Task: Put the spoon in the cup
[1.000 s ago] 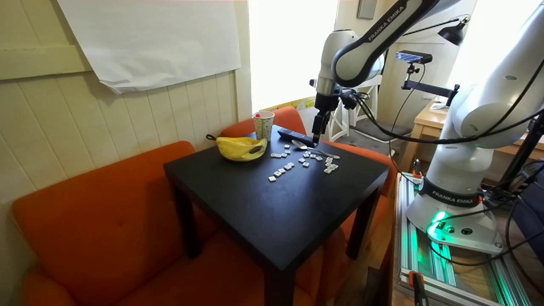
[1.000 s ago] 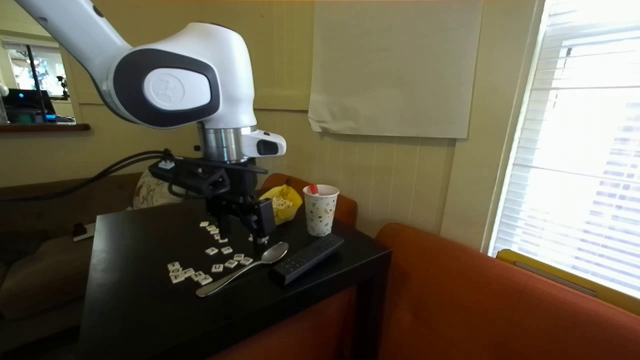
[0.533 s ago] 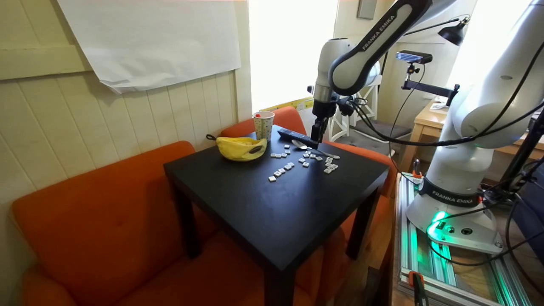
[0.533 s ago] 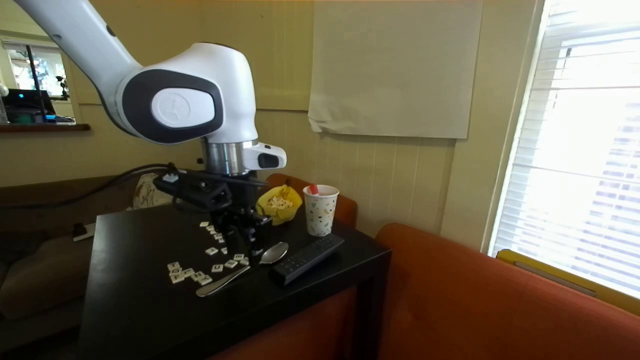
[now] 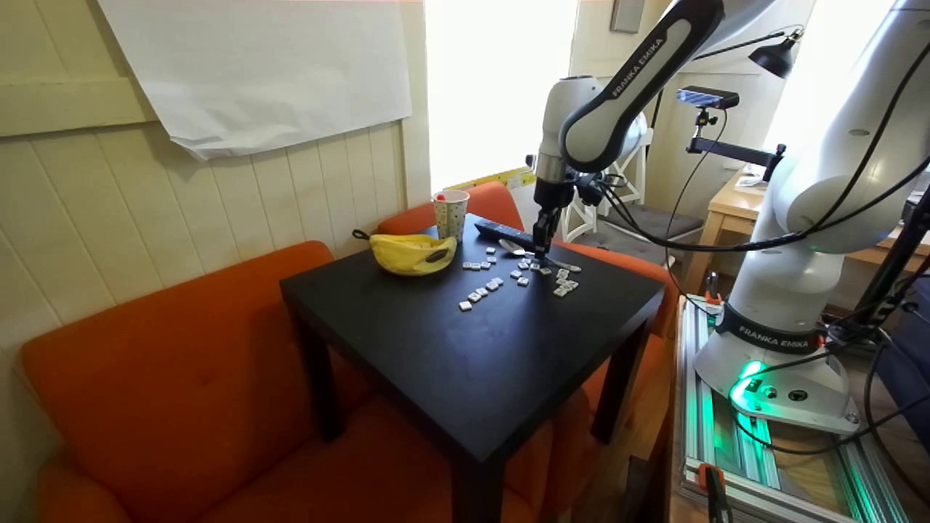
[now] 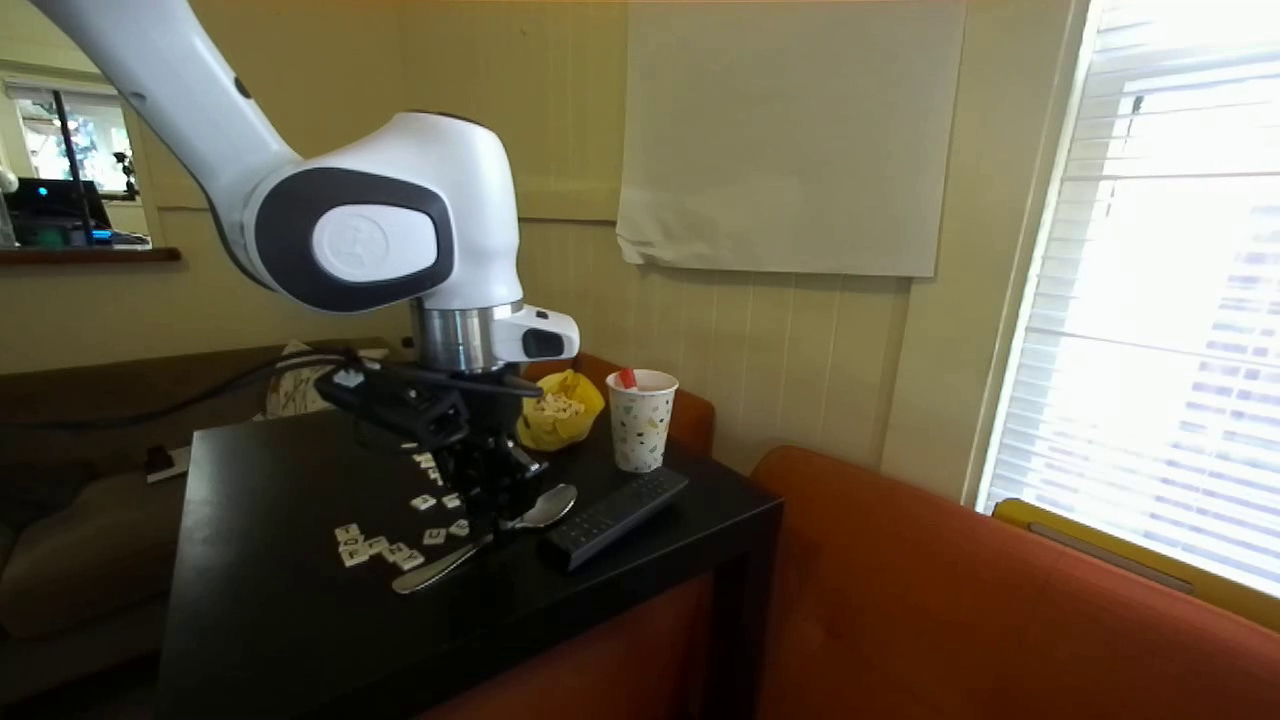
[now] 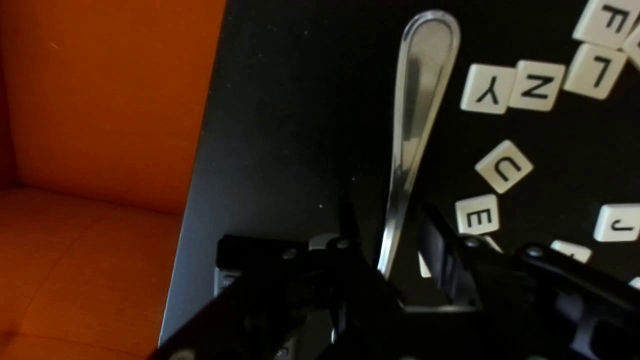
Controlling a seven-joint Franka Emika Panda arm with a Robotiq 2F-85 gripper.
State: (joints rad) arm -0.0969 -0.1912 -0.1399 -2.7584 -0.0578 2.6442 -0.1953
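Observation:
The silver spoon (image 6: 552, 505) lies flat on the black table, its bowl towards the cup. Its handle (image 7: 422, 90) runs down between my fingers in the wrist view. My gripper (image 7: 387, 206) is lowered over the handle, part-way closed, with dark gaps showing on both sides of the metal. The right finger (image 7: 440, 250) stands clear of the handle. The cup (image 6: 641, 425), white paper with coloured specks, stands upright beyond the spoon, something red poking above its rim. In an exterior view the gripper (image 5: 541, 250) hides part of the spoon's middle.
A black remote (image 6: 615, 520) lies beside the spoon near the table edge. Several letter tiles (image 7: 502, 167) are scattered on the handle's other side, some close to the right finger. A yellow banana-shaped bowl (image 5: 412, 256) with pale contents sits by the cup.
My gripper has come down to the spoon, and its jaws have narrowed around the handle. Spoon, cup and remote have not moved.

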